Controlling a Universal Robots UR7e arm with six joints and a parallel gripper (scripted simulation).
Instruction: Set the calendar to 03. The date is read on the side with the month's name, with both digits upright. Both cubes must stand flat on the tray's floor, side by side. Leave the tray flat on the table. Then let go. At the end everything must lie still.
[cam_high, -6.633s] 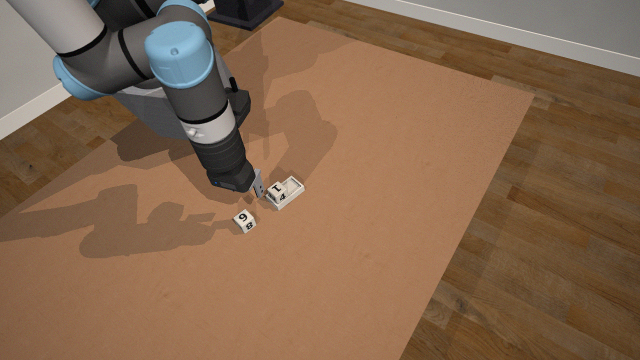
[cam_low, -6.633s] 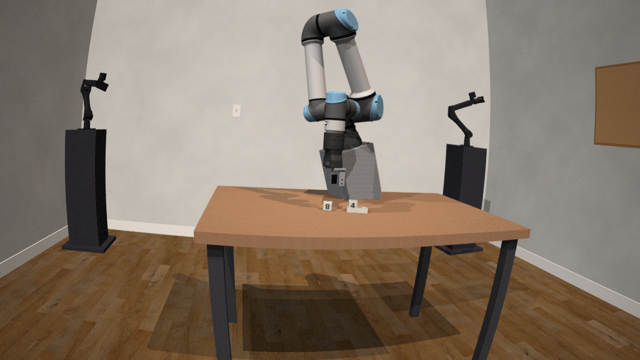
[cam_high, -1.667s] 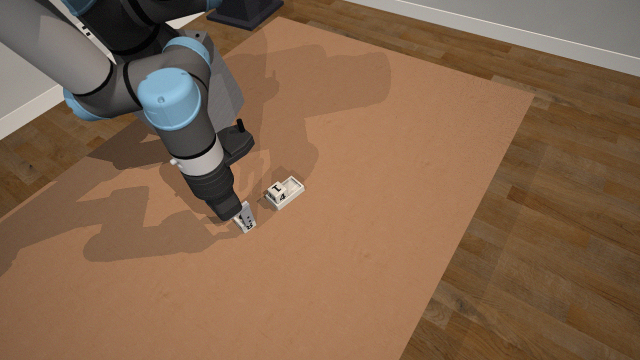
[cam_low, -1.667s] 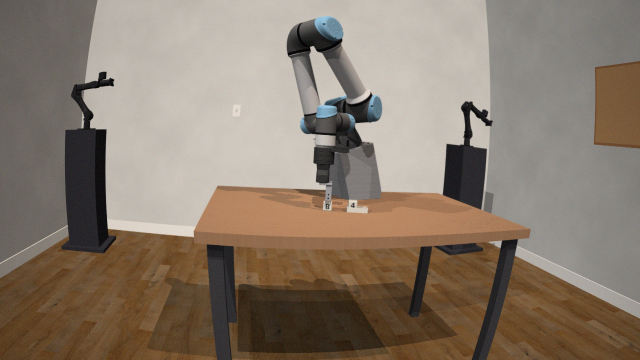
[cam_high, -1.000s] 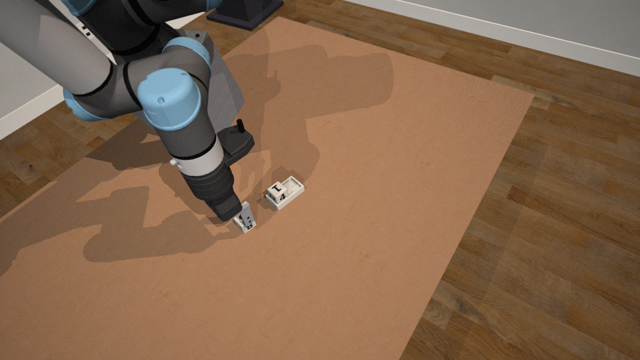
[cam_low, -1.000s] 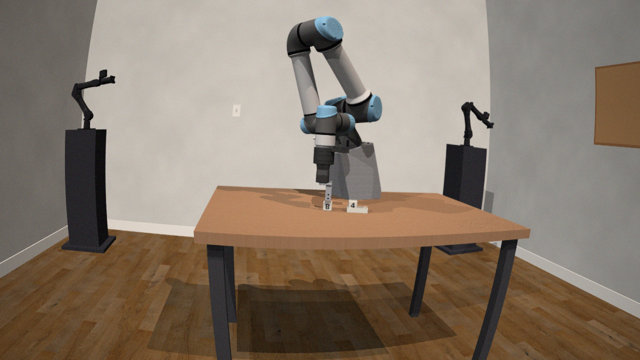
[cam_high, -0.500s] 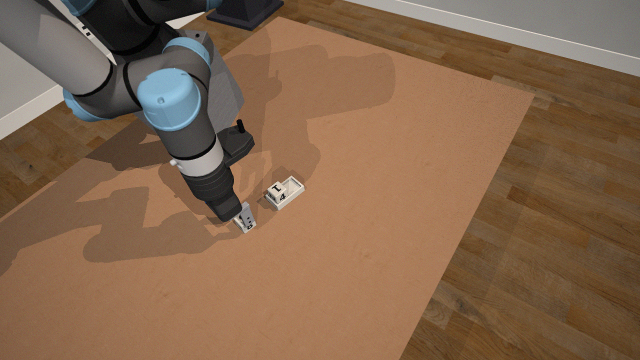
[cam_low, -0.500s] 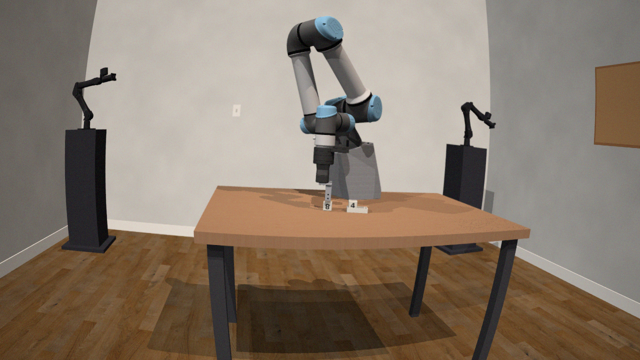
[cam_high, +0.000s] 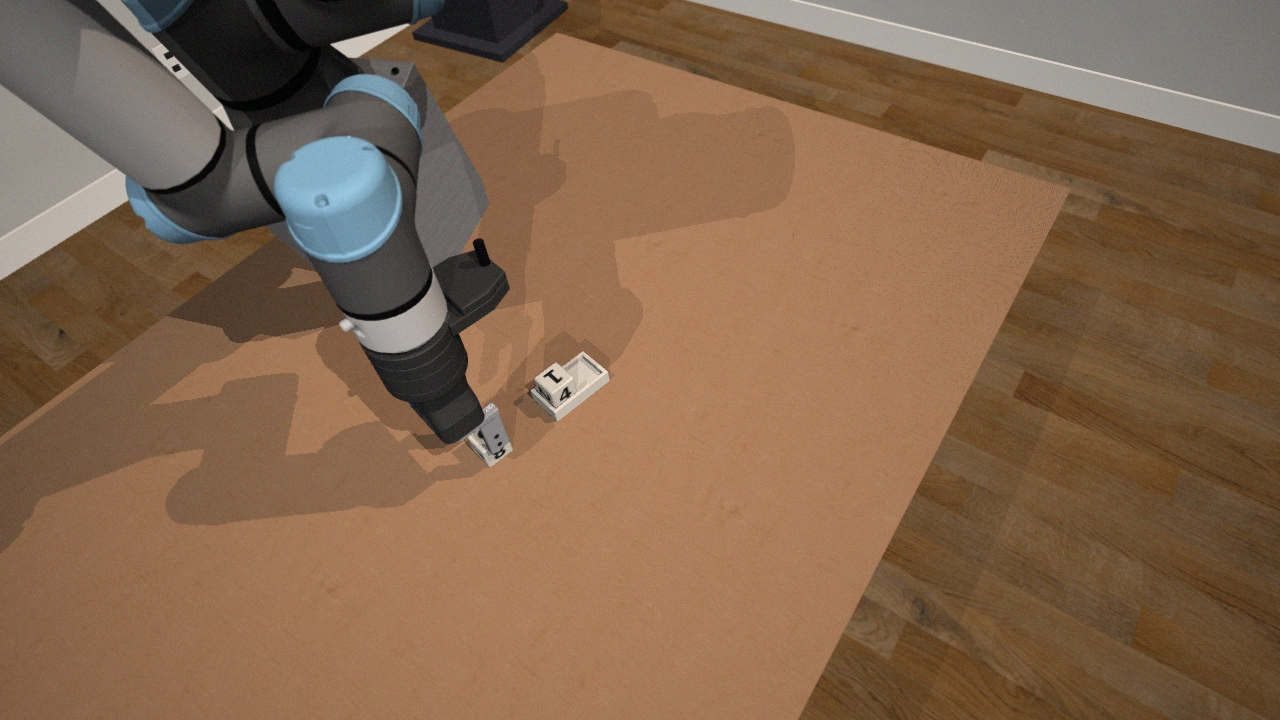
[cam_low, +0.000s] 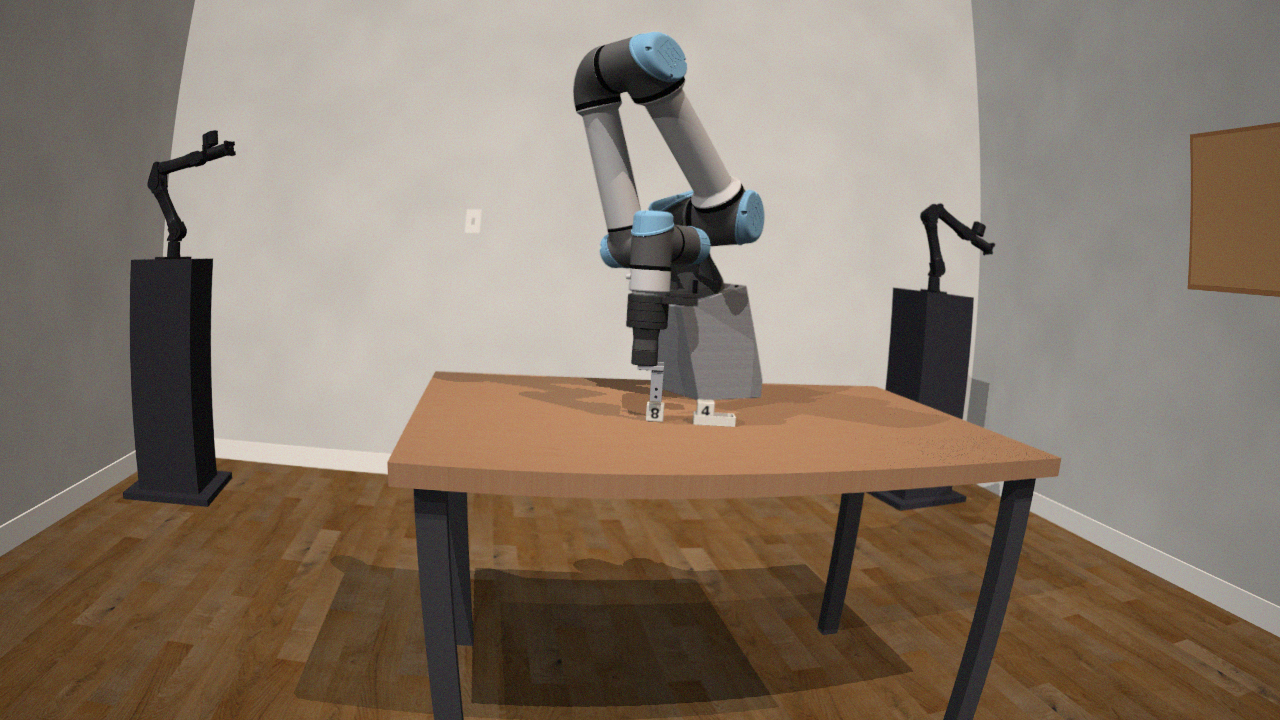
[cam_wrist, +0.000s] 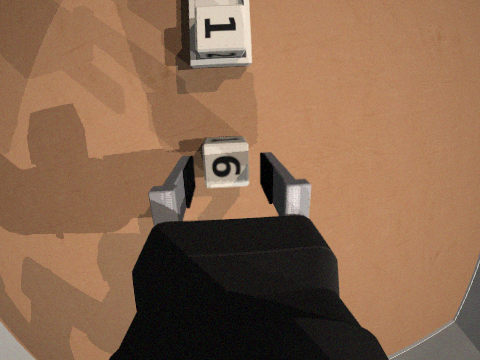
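Plain grey room, wood floor, and a brown table (cam_low: 537, 447) carrying everything. Progress-wise I'd say this is nowhere near done. The white tray (cam_high: 572, 386) sits flat on the table and has just one cube (cam_high: 553, 382) in it, parked at one end, with the other slot bare. That cube shows a 1 on top and a 4 on the side the exterior camera sees, so no 0 or 3 on display.

The second cube (cam_wrist: 226, 163) is out on the table, roughly 8 o'clock from the tray in the top view and close to it but not touching. It has a 6 or 9 facing up and an 8 on its side.

The gripper (cam_wrist: 228, 179) is down around that loose cube, fingers spread wide either side with visible gaps, so it's gripping nothing.

Still left by my guess: grab it, get the right faces turned on both cubes, seat them side by side, release.
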